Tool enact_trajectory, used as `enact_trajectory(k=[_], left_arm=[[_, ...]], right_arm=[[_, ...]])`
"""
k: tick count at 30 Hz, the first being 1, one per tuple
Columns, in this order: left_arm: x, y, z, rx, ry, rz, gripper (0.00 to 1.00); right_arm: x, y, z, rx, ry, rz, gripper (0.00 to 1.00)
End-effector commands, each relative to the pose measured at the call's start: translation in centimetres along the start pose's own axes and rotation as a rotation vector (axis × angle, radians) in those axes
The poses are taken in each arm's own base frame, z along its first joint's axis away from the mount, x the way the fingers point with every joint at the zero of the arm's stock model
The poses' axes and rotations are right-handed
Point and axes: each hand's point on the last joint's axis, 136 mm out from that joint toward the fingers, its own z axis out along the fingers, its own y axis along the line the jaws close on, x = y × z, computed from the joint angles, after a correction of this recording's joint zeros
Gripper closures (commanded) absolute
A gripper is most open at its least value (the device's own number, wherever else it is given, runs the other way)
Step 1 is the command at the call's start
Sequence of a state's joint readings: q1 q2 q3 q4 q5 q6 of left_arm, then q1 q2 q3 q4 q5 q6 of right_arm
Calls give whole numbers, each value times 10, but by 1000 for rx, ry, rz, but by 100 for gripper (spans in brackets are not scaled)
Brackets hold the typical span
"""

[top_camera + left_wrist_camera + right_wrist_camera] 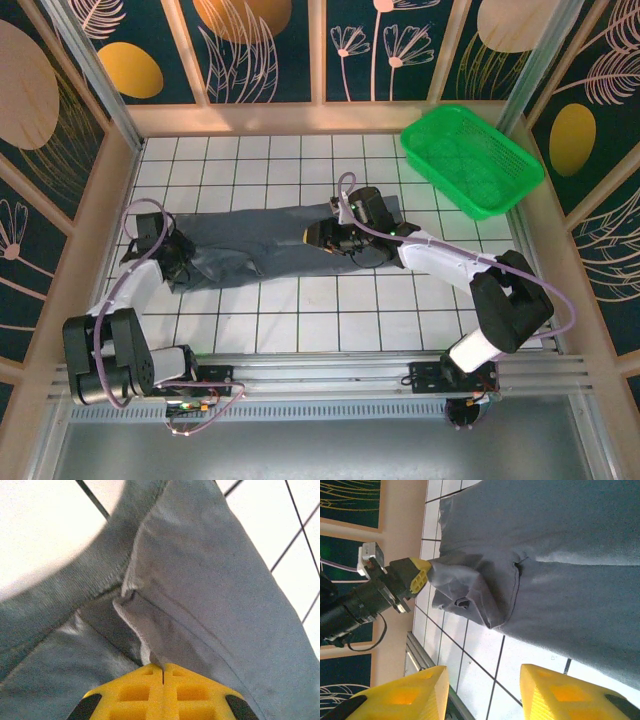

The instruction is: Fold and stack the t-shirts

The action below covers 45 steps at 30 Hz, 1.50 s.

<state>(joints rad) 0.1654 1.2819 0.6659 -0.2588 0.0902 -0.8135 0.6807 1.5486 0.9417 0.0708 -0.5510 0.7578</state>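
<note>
Lying | t-shirt (262, 236) long axis left-right | left gripper (163, 669) jaws clamping left end

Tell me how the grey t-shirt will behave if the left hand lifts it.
Probably floppy: the t-shirt bunches into soft folds where the left hand pinches it. It would likely drape and drag rather than rise flat. It looks like light, thin cloth, unlikely to slip from that pinch.
</note>
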Motion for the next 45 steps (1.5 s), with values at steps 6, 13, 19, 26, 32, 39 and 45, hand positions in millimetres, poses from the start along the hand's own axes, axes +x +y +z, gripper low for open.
enact_trajectory(k=[6, 13, 19, 26, 32, 39, 45], left_arm=[[-22, 22, 2, -255, 30, 176, 100], [-33, 25, 22, -361, 104, 290, 100], [-50, 10, 34, -329, 61, 344, 89], [-32, 17, 6, -270, 27, 230, 51], [13, 31, -1, -163, 81, 145, 64], [40, 39, 19, -135, 187, 110, 70], [37, 55, 9, -233, 173, 109, 65]], right_arm=[[-3, 4, -1, -12, 0, -21, 57], [-2, 3, -1, -10, 2, -17, 58], [-2, 1, -1, -1, 3, -15, 58], [-5, -8, -1, 39, -14, -16, 57], [-10, -12, 6, 40, -8, -14, 58], [-14, -10, 15, 20, 16, -20, 58], [-13, -10, 14, 21, 14, -17, 58]])
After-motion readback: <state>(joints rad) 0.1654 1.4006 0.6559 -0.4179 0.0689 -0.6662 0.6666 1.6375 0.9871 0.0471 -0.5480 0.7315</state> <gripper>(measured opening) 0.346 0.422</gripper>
